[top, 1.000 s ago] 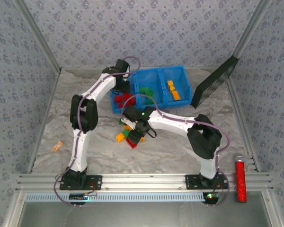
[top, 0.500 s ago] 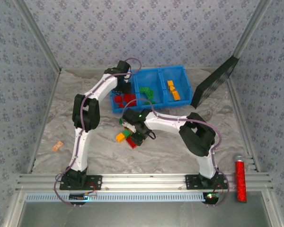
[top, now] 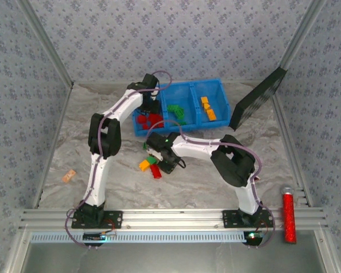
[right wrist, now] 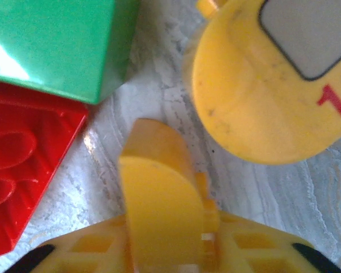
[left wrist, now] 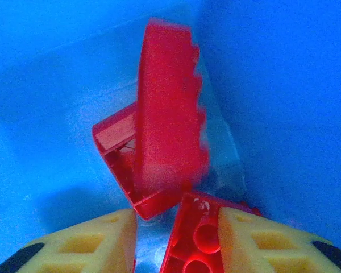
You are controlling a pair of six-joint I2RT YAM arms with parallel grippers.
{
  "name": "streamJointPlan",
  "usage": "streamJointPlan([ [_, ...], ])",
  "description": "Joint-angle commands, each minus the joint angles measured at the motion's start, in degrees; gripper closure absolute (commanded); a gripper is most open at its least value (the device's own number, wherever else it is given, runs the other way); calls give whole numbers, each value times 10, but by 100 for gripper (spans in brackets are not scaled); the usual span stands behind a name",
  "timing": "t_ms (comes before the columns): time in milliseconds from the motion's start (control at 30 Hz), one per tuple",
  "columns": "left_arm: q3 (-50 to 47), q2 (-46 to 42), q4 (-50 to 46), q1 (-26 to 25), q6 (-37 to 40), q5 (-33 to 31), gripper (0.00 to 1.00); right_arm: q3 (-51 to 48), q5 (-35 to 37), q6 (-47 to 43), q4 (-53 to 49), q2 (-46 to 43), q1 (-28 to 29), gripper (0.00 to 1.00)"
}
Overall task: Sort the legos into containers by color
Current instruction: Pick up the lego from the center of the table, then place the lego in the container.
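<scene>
1. Top view: your blue tray [top: 218,92] sits at 12 o'clock on the table [top: 102,187], three compartments in a row.
2. Red bricks [top: 153,119] are in the 9 o'clock compartment, green bricks [top: 176,111] in the middle one, orange bricks [top: 208,109] in the 3 o'clock one.
3. Your left gripper [top: 143,109] is down in the red compartment. Your right gripper [top: 161,162] is low over a loose pile at 6 o'clock of the tray, with a loose orange brick [top: 144,165] and a loose red brick [top: 157,173] just beside it.
4. Off-task: black panel [top: 258,96] at 2 o'clock, red cylinder [top: 288,213] at 4 o'clock, tan block [top: 69,176] at 8 o'clock.
5. Left wrist view: the left gripper [left wrist: 176,227] is parted, with a narrow gap. A low red brick [left wrist: 196,242] lies between the fingers [left wrist: 74,247], against the 3 o'clock one, and blue floor shows on its 9 o'clock side, so it is not clamped.
6. A blurred red brick [left wrist: 165,131] stands on edge at 12 o'clock, against a hollow red brick [left wrist: 116,151]. Blue walls all around.
7. Right wrist view: the right gripper [right wrist: 167,239] is pinched narrow on a yellow brick [right wrist: 165,205], upright between the fingers [right wrist: 79,250] over the marbled table [right wrist: 159,85].
8. A green brick [right wrist: 51,45] is at 10 o'clock, touching a flat red brick [right wrist: 23,170] at 9 o'clock. A rounded yellow piece [right wrist: 244,114] with a grey panel is at 1 o'clock.
</scene>
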Motion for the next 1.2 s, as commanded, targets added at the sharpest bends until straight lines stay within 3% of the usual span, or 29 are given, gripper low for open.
streamJointPlan([
  [0, 1, -16, -4, -6, 3, 11, 56, -4, 10, 6, 5, 19, -3, 70],
  [300, -10, -71, -5, -9, 12, 9, 47, -48, -3, 9, 16, -47, 3, 81],
  [533, -13, -131, -15, -14, 24, 8, 42, -99, 1, 34, -17, -173, -15, 84],
  [667, -36, -183, -18, -20, 26, 3, 41, -114, -2, 40, -27, -248, -69, 84],
  [867, -179, -302, 7, -34, 7, -7, 38, -79, 15, 39, -7, -289, -223, 84],
  [1000, -289, -391, 9, -42, -19, -13, 37, -14, 43, 48, 10, -243, -296, 83],
  [1167, -402, -477, -22, -58, -63, -35, 36, 79, 78, 50, 11, -140, -340, 84],
])
